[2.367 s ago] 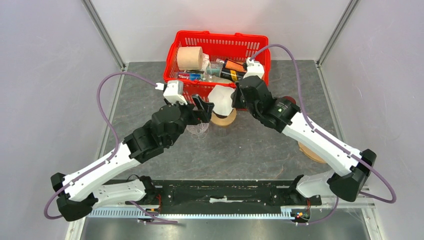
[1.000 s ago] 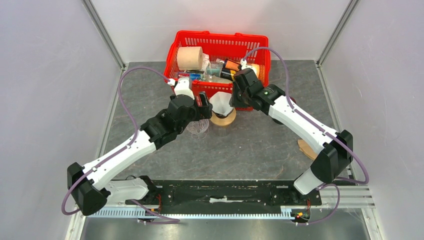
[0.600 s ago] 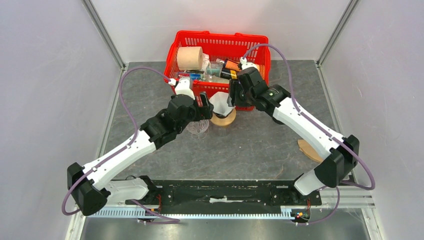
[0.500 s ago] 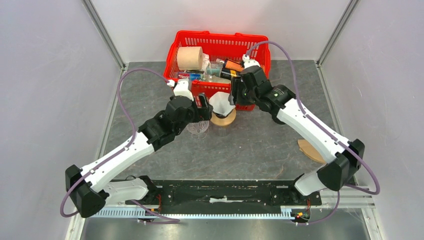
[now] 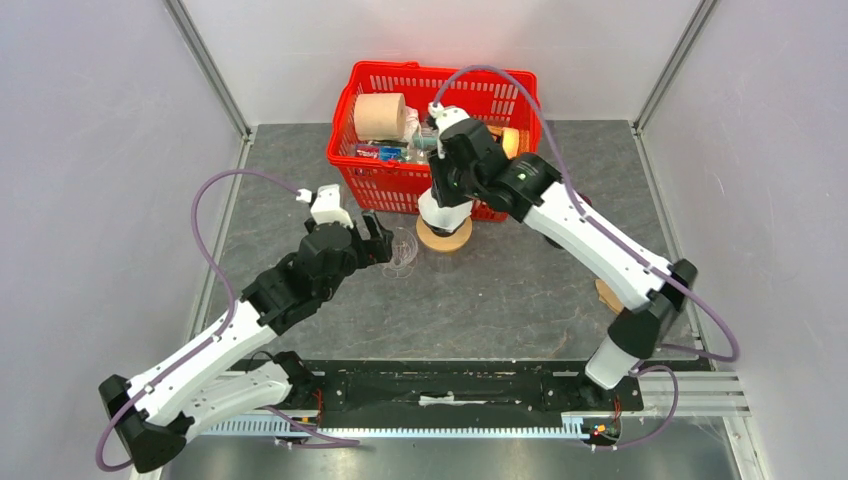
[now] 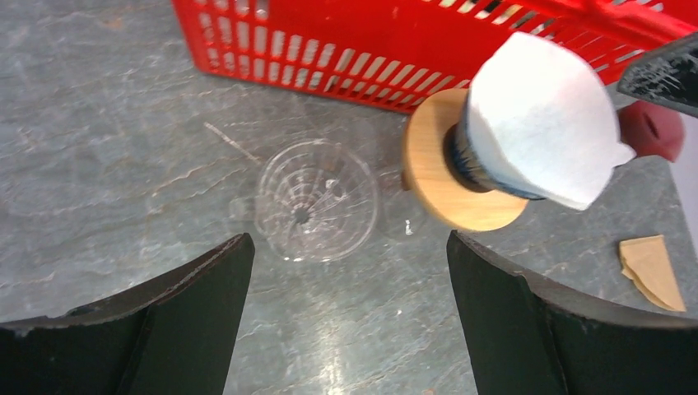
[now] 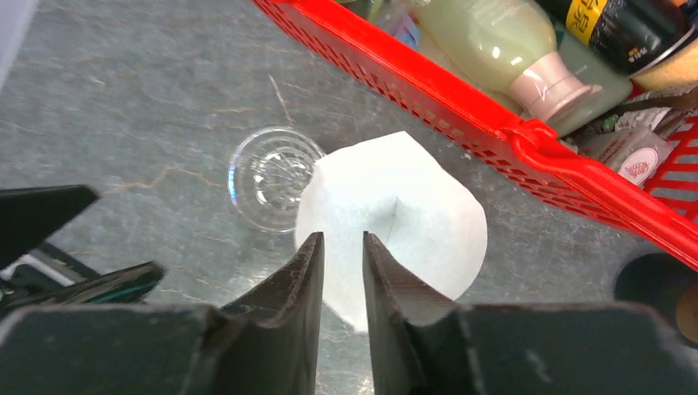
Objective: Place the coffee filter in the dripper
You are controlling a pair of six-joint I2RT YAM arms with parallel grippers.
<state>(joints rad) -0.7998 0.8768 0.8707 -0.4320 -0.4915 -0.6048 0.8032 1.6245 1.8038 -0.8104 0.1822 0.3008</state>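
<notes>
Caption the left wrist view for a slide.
Open left gripper above a clear ribbed funnel, beside a white paper filter seated in a wooden-collared holder.

The coffee filter (image 6: 535,132) is white paper, cone-folded with one seam showing, and is sitting tilted over a dark cone on a round wooden stand (image 6: 436,189) (whether anything is pinching it cannot be told). The dripper (image 6: 313,202) is clear and ribbed with a small centre hole. It is standing on the table (image 5: 500,300) about midway between the near and far edges, left of centre, just beside the stand and apart from the filter.
</notes>
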